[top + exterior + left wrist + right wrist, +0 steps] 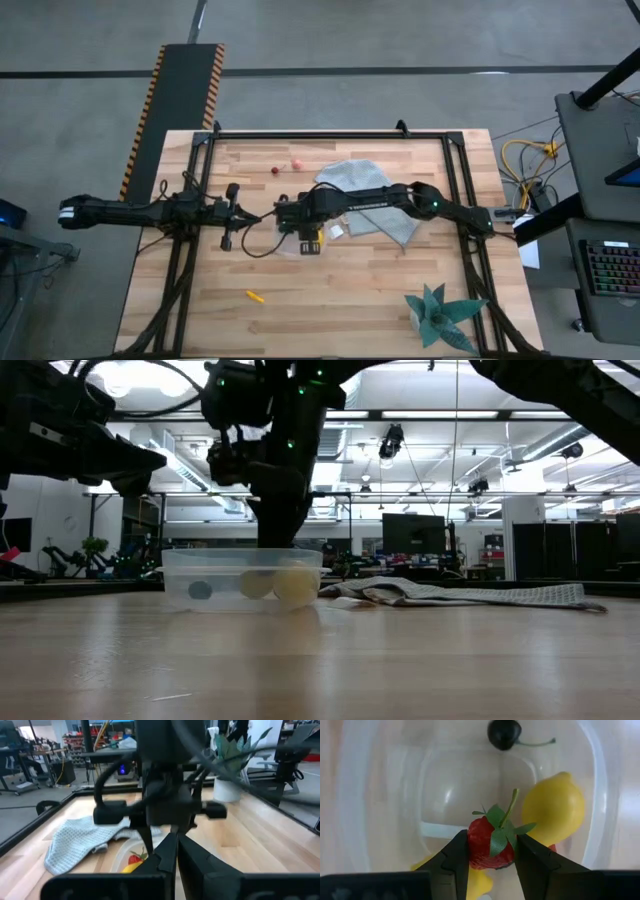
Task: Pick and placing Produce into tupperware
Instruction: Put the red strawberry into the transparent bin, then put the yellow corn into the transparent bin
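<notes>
1. On the left of the wooden surface (350,290), the left tool (232,215) hangs just beside the tupperware (300,243), holding nothing. Its fingers are closed.
2. Nearer the front edge lies an orange carrot-like piece (256,297), well apart from the container. Two red berries (297,165) sit near the far edge.
3. At the centre, the right tool (490,857) hovers directly over the clear tupperware (600,820), clenched on a strawberry (487,845) with a green leafy top.
4. Inside the container already lie a yellow lemon (555,810), a dark cherry (504,732) with a stem, and more yellow fruit below the strawberry.
5. To do this well, I judge the tool should lower within the walls and release over the bare middle, so the strawberry does not bounce off the lemon.
6. To the right lies a grey-blue cloth (365,180), and a teal spiky plant (440,315) stands toward the front right corner.
</notes>
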You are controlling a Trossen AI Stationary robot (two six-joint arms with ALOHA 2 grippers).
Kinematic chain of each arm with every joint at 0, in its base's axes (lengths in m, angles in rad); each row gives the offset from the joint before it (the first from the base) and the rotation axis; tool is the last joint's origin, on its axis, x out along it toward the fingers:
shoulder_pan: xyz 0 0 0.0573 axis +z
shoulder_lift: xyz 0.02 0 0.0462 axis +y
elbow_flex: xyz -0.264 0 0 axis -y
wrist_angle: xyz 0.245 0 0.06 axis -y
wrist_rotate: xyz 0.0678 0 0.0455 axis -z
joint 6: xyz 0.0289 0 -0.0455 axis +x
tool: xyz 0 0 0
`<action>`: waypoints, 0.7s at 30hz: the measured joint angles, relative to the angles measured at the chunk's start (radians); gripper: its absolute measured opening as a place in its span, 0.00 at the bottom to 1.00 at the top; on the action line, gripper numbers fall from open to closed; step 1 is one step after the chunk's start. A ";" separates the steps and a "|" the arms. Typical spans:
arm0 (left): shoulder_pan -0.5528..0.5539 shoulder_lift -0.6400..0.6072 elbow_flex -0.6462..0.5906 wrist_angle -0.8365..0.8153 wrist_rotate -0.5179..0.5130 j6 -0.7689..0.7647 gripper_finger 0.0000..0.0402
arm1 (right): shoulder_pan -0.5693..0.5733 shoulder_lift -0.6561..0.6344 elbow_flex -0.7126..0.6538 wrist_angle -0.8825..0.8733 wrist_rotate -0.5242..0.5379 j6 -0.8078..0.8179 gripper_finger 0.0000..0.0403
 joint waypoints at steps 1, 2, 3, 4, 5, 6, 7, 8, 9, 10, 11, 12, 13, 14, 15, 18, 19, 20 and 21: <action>0.000 0.000 0.000 0.005 0.000 0.000 0.00 | -0.001 0.000 -0.004 0.000 0.000 -0.004 0.29; 0.000 0.001 0.000 0.010 0.000 0.000 0.00 | -0.002 0.000 -0.007 0.000 0.000 -0.008 0.29; 0.000 0.001 0.000 0.016 0.000 0.000 0.00 | -0.002 0.000 -0.008 0.002 0.000 -0.012 0.29; 0.000 0.001 0.000 0.020 0.000 0.000 0.00 | -0.003 0.000 -0.008 0.005 0.000 -0.016 0.29; 0.000 0.001 0.000 0.023 0.000 0.000 0.00 | -0.003 0.000 -0.008 0.006 0.000 -0.022 0.29; 0.000 0.001 0.000 0.023 0.000 0.000 0.00 | -0.005 0.000 -0.008 0.008 0.000 -0.023 0.30; 0.000 0.001 0.000 0.022 0.000 0.000 0.00 | -0.006 0.000 -0.008 0.007 -0.001 -0.023 0.31; 0.000 0.001 0.000 0.022 0.000 0.000 0.00 | -0.007 0.000 -0.009 0.006 -0.001 -0.021 0.32; 0.000 0.001 0.000 0.022 0.000 0.000 0.00 | -0.007 0.000 -0.009 0.006 -0.001 -0.019 0.34; 0.000 0.001 0.000 0.022 0.000 0.000 0.00 | -0.007 0.000 -0.009 0.007 -0.001 -0.017 0.35; 0.000 0.001 0.000 0.021 0.000 0.000 0.00 | -0.008 0.000 -0.008 0.007 -0.001 -0.017 0.36; 0.000 0.001 0.000 0.020 0.000 0.000 0.00 | -0.008 0.000 -0.008 0.008 0.000 -0.017 0.37; 0.000 0.001 0.000 0.019 0.000 0.000 0.00 | -0.008 0.000 -0.008 0.008 0.000 -0.017 0.38; 0.000 0.001 0.000 0.017 0.000 0.000 0.00 | -0.008 0.000 -0.008 0.007 0.000 -0.017 0.39; 0.000 0.001 0.000 0.014 0.000 0.000 0.00 | -0.008 0.000 -0.009 0.008 0.000 -0.015 0.40; 0.000 0.001 0.000 0.014 0.000 0.000 0.00 | -0.007 0.000 -0.008 0.015 -0.001 -0.013 0.44; 0.000 0.001 0.000 0.014 0.000 0.000 0.00 | -0.007 0.000 -0.008 0.015 -0.002 -0.013 0.45; 0.000 0.001 0.000 0.014 0.000 0.000 0.00 | -0.007 0.000 -0.008 0.013 -0.002 -0.013 0.46; 0.000 0.001 0.000 0.014 0.000 0.000 0.00 | -0.007 0.000 -0.008 0.015 0.000 -0.013 0.47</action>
